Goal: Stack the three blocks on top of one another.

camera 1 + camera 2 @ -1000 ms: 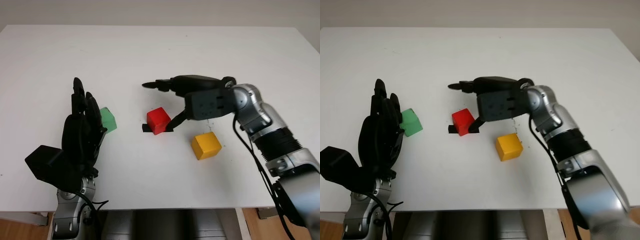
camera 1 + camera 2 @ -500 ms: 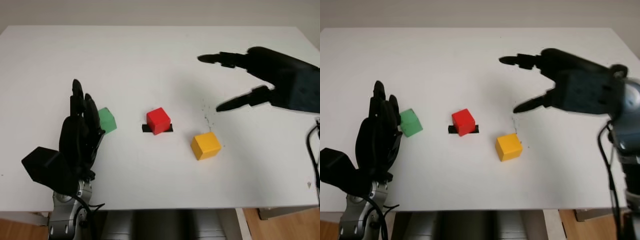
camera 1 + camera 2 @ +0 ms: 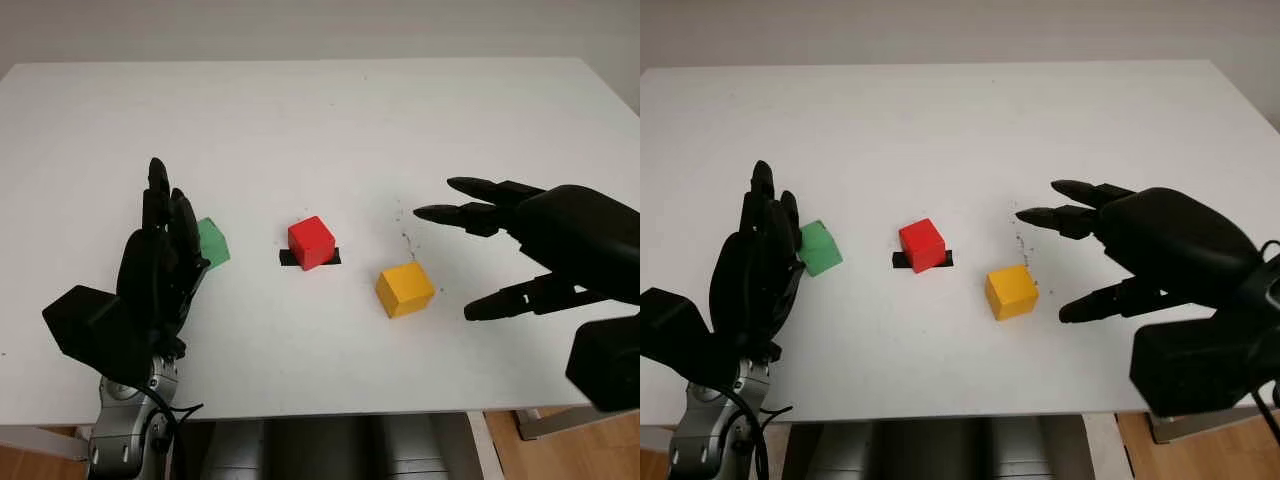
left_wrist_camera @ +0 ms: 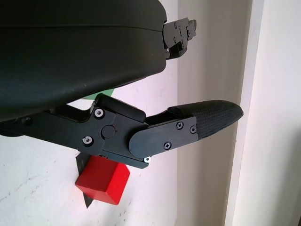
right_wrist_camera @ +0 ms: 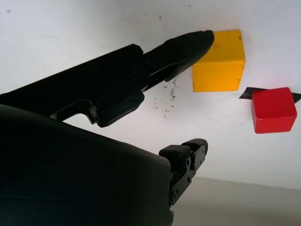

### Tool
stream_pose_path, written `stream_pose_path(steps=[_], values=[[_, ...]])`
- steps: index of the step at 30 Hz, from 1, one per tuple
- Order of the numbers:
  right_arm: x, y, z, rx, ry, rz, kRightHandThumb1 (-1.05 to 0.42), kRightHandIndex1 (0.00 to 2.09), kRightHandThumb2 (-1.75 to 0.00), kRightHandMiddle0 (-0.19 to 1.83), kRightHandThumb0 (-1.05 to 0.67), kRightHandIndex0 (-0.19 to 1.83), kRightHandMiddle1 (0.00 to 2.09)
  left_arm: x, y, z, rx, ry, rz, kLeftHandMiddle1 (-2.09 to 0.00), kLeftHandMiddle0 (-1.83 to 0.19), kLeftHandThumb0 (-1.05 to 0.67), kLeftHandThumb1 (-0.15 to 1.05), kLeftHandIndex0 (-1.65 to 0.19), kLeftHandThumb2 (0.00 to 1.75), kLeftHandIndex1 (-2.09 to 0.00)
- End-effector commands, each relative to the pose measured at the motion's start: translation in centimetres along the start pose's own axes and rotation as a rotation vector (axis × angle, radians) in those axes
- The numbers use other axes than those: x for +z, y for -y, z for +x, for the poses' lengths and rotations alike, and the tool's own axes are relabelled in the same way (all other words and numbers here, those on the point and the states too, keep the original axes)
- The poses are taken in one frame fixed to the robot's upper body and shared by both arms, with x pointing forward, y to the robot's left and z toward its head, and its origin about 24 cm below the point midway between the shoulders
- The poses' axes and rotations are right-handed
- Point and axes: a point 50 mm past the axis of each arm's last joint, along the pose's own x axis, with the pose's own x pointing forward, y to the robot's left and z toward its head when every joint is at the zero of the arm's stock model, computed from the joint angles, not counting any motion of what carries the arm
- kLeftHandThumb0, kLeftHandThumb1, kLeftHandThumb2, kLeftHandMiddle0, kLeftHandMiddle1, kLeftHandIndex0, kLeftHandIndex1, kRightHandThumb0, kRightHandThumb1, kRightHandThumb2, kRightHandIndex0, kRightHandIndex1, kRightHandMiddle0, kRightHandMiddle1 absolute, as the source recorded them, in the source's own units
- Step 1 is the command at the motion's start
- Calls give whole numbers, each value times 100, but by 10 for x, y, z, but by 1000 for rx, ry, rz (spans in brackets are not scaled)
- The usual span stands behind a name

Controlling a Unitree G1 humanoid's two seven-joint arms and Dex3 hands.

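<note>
White tabletop (image 3: 330, 110) stretches out in front of me with all three blocks sitting apart on it, none stacked yet. My right hand (image 3: 560, 240) was spread open by the red block (image 3: 311, 242) a second ago; since then it has swung away and come back low on my right, and now it hovers holding nothing, its fingers pointing toward the yellow block (image 3: 405, 289) but not touching it. In the right wrist view one finger (image 5: 186, 44) reaches to just beside that yellow block's edge, with the red block farther on. The red block sits on a short strip of black tape (image 3: 309, 257), near the middle of the table, and it looks to be about where it was when my hand was by it, so I judge that it has been set on its mark as the base of the stack. My left hand (image 3: 160, 270) stands upright at my left, holding nothing, just in front of the green block (image 3: 212, 241), and it has hardly moved. What this means, I think, is that the base is placed and the yellow block is the next one to pick up and carry onto the red one.
</note>
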Motion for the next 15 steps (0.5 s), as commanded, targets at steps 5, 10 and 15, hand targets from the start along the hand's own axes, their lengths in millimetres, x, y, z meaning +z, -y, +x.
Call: stream_pose_path(steps=[5,10,15], values=[[6,-29,14,-53,26,46,-91,4,-5,38,-73,14,5,7,-1,2,-10,25,7,0,19,-75,105,19,68,0],[9,-37,25,-74,27,75,-92,4,-5,38,-71,13,5,10,-3,2,1,27,11,0,19,-75,105,19,67,0],[9,-41,30,-100,24,85,-92,5,-5,39,-70,13,6,11,-4,1,-8,25,21,0,19,-75,105,19,66,0]])
